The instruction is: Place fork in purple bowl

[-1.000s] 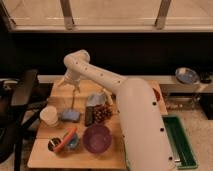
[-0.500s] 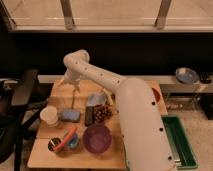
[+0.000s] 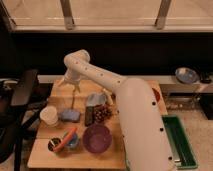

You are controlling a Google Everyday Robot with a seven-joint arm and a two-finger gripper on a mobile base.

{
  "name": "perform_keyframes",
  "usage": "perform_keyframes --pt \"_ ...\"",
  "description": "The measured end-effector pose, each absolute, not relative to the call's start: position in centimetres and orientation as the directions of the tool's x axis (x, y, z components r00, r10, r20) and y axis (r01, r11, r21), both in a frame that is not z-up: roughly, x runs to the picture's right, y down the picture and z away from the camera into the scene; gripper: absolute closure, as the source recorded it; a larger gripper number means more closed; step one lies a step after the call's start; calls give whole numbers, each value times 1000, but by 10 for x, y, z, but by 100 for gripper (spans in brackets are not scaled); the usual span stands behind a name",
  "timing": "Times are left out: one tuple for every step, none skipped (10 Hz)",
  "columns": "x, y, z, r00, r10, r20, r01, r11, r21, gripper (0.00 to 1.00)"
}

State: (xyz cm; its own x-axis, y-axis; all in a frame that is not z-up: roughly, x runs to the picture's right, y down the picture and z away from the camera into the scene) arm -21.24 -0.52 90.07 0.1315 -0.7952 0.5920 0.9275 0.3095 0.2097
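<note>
1. The white arm point(image 3: 100, 77) rose from its bulky body at lower right, ran up and left to a bent joint, then turned down over the far left part of the light wooden table point(image 3: 41, 156).
2. The gripper point(image 3: 74, 86) pointed downward there, its fingers closed on the upper end of the slim, pale silvery-tan fork point(image 3: 72, 100), which hung roughly upright above the tabletop.
3. The round, matte purple bowl point(image 3: 97, 138) sat near the table's front edge, well apart from the fork.
4. A squat white cup point(image 3: 49, 115) stood left of the bowl.
</note>
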Motion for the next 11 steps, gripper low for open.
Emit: perform_keyframes --pt "-215 -5 904 124 -804 582 932 296 210 22" --pt "-220 -1 910 114 -813 570 936 280 212 22" --pt "-224 -1 912 111 -817 565 937 276 215 22" --pt "-224 0 916 112 -820 561 938 274 214 22" --pt "-224 0 920 117 -822 558 936 278 213 22" --pt "-222 1 923 124 -822 556 935 285 213 22" --pt "-223 1 926 129 -820 557 932 292 214 22" --pt "-222 1 930 137 -817 560 930 301 211 22" --pt "-219 1 935 147 -813 563 927 311 208 22" --pt "-217 -1 939 155 -811 565 925 320 205 22" --pt "-218 -1 943 159 -807 569 923 326 204 22"
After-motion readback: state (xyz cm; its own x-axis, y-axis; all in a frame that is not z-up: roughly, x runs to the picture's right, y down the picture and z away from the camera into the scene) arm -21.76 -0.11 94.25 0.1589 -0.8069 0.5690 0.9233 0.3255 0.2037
